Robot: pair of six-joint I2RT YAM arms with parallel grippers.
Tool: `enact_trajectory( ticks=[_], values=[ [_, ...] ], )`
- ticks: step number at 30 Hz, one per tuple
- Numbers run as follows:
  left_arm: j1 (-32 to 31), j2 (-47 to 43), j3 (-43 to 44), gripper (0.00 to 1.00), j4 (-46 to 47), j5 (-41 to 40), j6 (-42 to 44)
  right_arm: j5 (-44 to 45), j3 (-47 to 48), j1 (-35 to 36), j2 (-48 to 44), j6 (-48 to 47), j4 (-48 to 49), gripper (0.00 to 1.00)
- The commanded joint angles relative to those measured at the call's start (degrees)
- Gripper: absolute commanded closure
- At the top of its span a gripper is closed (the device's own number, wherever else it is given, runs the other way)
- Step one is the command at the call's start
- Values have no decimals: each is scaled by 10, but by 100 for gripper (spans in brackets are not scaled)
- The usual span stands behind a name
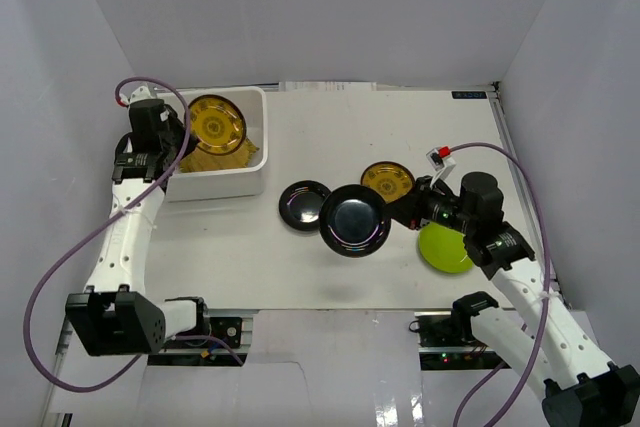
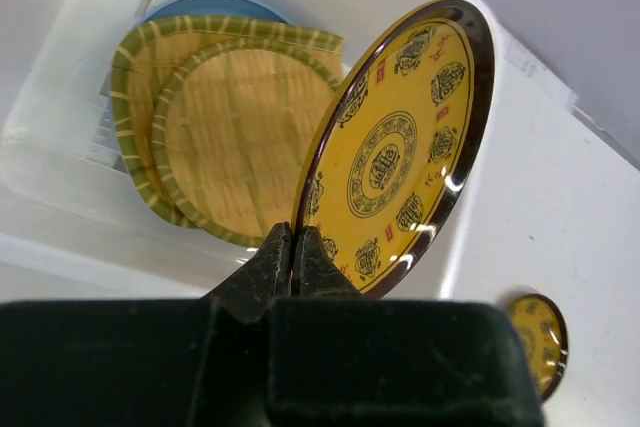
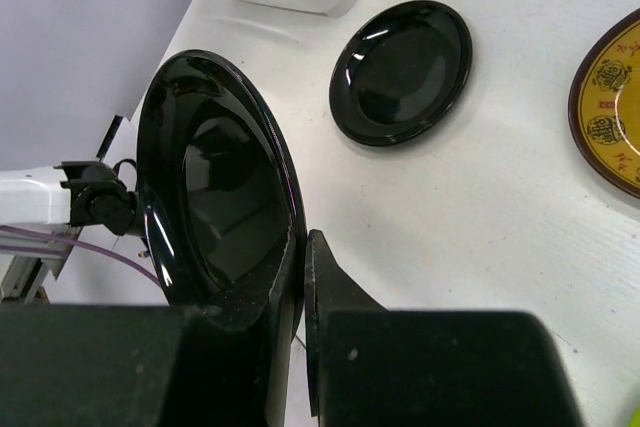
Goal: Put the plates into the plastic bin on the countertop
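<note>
Gold-patterned plate (image 2: 400,147), red markings (image 2: 380,71) illegible

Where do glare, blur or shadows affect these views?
Top external: sharp, evenly lit, faint shadows. Left wrist: left end effector dark with little detail, small glints on the gold-patterned plate. Right wrist: held black plate mirrors surroundings.

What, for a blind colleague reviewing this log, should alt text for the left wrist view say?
The left gripper pinches the rim of a gold-patterned plate, holding it steeply tilted over the plastic bin, where two woven trays lie on a light blue plate. Another gold plate sits on the countertop beyond.
</note>
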Motion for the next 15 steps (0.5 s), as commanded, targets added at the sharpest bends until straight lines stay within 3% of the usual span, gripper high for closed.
enact_trajectory(
  ticks=[1,5,15],
  values=[
    [45,11,-2,100,56,38,19,10,40,-1,11,-7,27,92],
    [83,68,3,100,64,39,18,-2,50,1,70,9,77,92],
    [94,193,23,100,61,9,49,55,162,73,232,20,172,92]
  ],
)
